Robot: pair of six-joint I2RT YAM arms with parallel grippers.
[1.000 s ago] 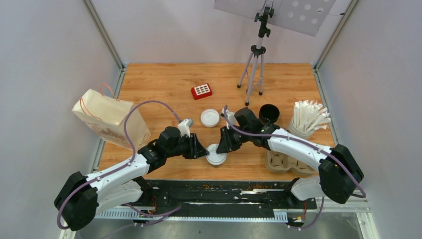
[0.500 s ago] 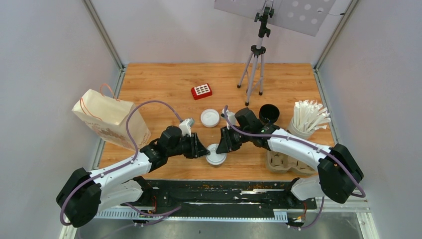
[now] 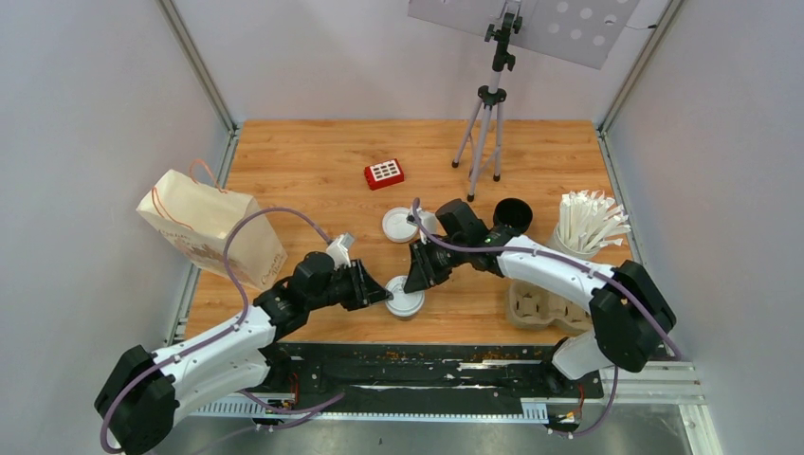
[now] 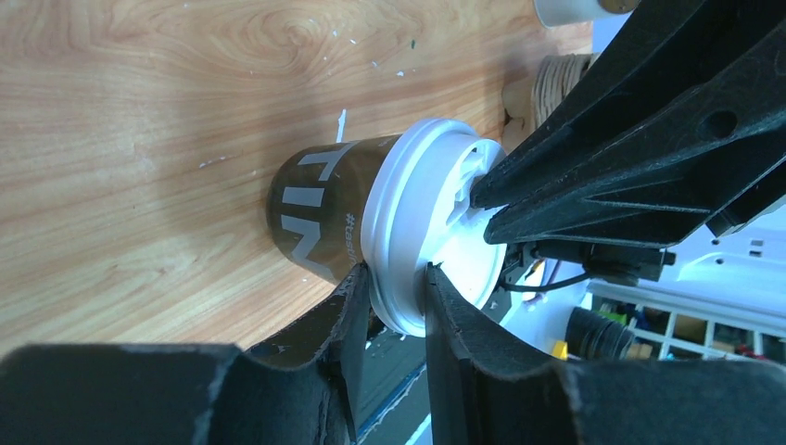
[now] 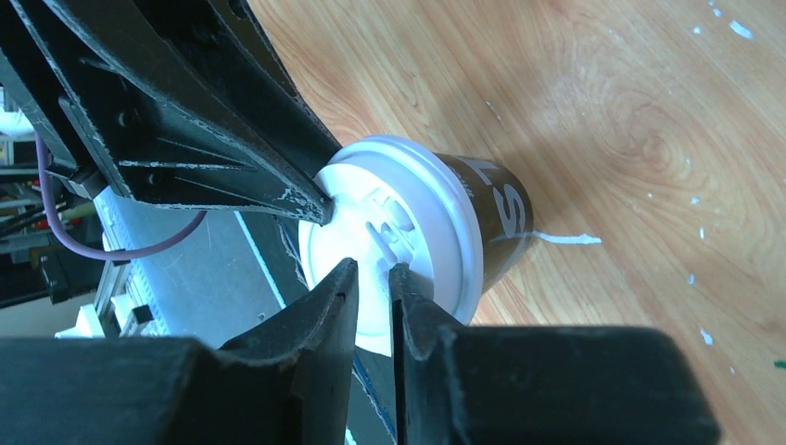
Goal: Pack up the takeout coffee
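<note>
Takeout coffee (image 4: 315, 213): left jaws pinch its lid rim (image 4: 394, 209), right jaws are on the lid's top.

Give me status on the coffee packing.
Done: one lidded cup stands capped. In hand: left gripper pinches its lid rim, right gripper presses on top. Left: second cup is open, the loose lid lies apart, and no cup is in the tray.

Bright, even light casts soft shadows on the table (image 3: 313, 161); both wrist views blur their near fingers (image 4: 345, 371).
</note>
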